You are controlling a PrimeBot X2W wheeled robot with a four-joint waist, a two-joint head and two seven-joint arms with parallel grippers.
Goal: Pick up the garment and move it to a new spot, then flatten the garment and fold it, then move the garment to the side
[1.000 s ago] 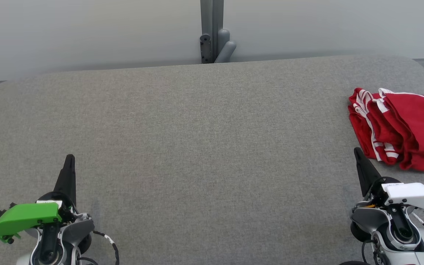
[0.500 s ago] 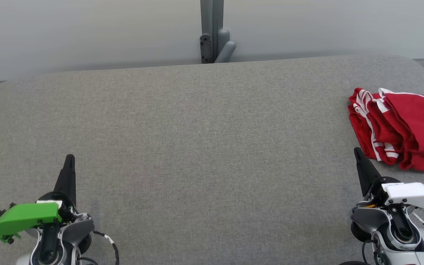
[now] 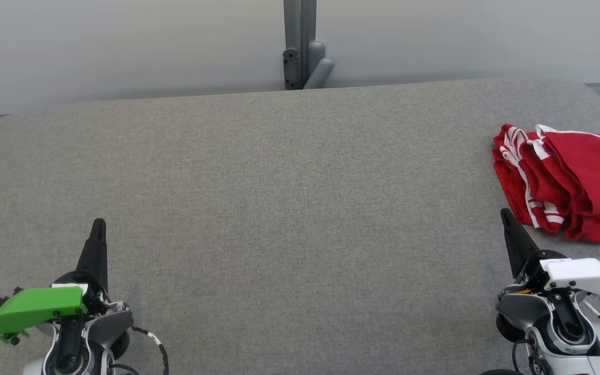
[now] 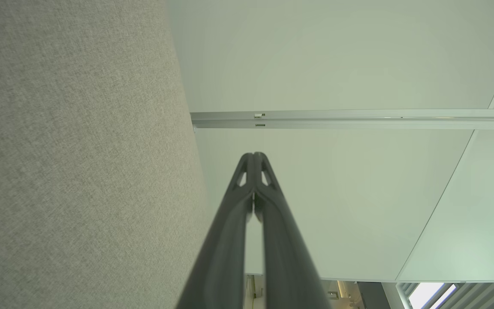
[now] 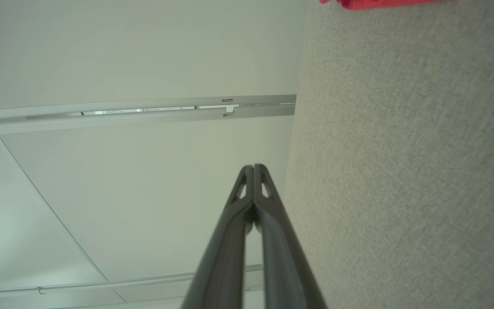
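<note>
So the red garment (image 3: 571, 182) with the white stripes is folded up in a layered bundle way over on the right side of the grey fabric bench (image 3: 279, 208), and part of it runs off the right edge of the head view. It's just lying there on the bench, nothing gripping it.

The right hand (image 3: 504, 213) sits at the lower right with its tip pointing up the view. It's near the closest corner of the bundle, but as far as I can tell it isn't touching. In its own wrist view the two dark fingers (image 5: 230, 240) are pressed together right up to the tips with nothing between them, and a sliver of red peeks in at the top edge beyond the bench fabric.

The left hand (image 3: 99, 224) is at the lower left, well apart from the garment, with most of the bench between them. Its fingers (image 4: 227, 240) are pressed together too, and empty. There's a green cover (image 3: 34, 310) on the left wrist and a white cover (image 3: 586, 276) on the right one.

Behind the bench is a pale wall (image 3: 123, 41) with a grey post (image 3: 300, 31) about in the middle.
</note>
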